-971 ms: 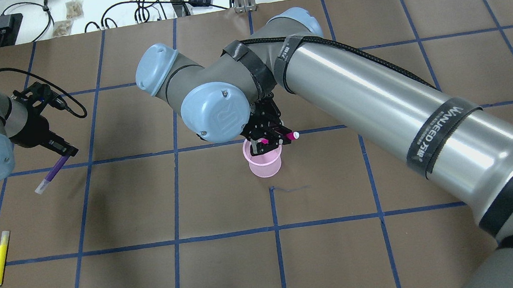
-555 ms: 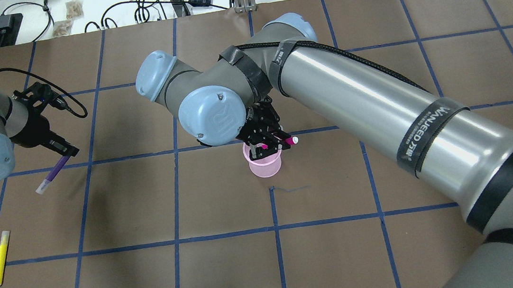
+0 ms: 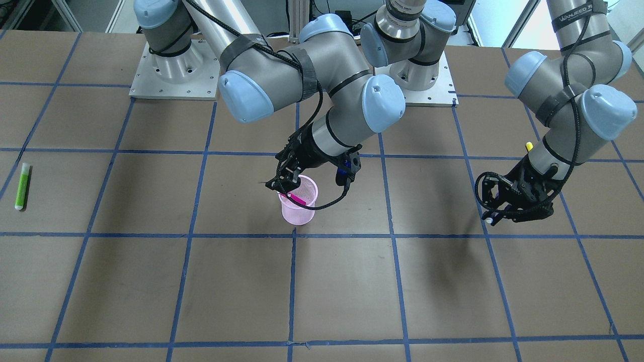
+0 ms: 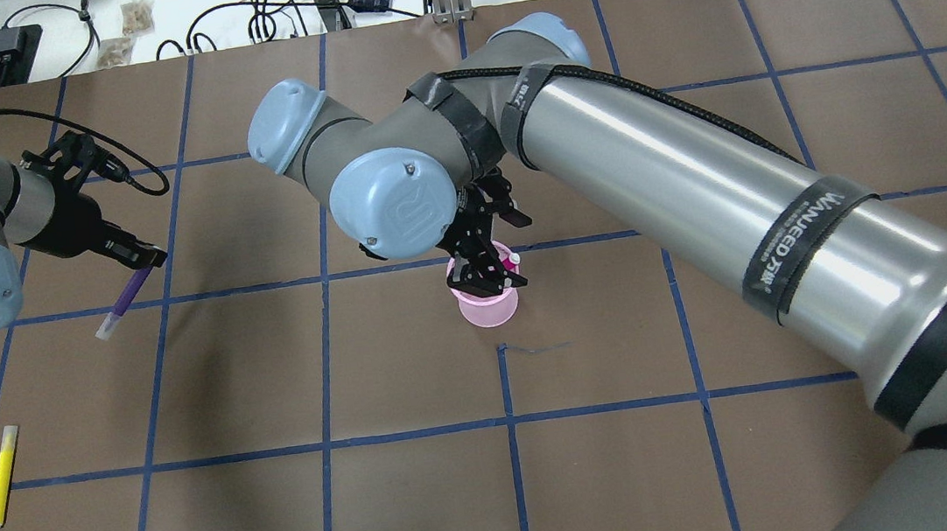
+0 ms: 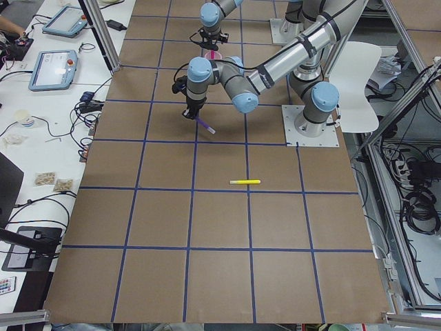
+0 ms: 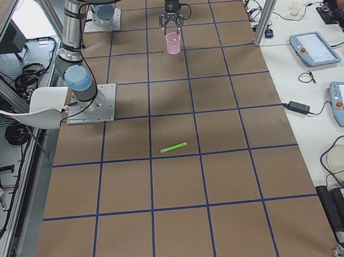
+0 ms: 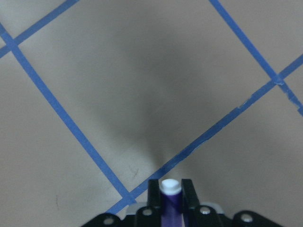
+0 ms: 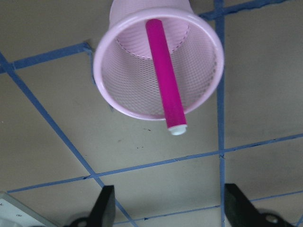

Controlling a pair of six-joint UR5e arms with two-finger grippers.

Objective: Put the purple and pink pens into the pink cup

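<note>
Pink pen [image 8: 163, 75] is in the cup [image 8: 124, 90]. It leans diagonally across the mouth, with the white end poking past the rim on the side nearest the right wrist cam. Right fingers [image 8: 108, 201] are wide apart and hold nothing. The right gripper [image 4: 486, 280] hangs directly over the cup.

The purple pen [image 4: 123, 295] is left to do. The left gripper [image 4: 146, 263] is clamped on its upper end. The pen runs across the fingers [image 7: 154, 194], tilted, with the white tip low and clear of the table [image 4: 428, 499].

Key relation: the cup lies to the robot's right of the left gripper, well apart, across open table. The left arm is the only one holding a pen, but the right arm sits closer and blocks the cup mouth from above.

My read:
- The right arm needs to lift and back out first, or the two wrists will meet over the cup.
- The purple pen's axis should come nearer vertical before the drop.
- The pink pen splits the mouth, so aim for the open half on either side of it and not at the diagonal.
- The cup is light mesh, so a knock on the rim or on the protruding pink end could tip it.

The yellow pen [image 4: 1, 478] and green pen [image 3: 21, 179] lie far out and off the path.
</note>
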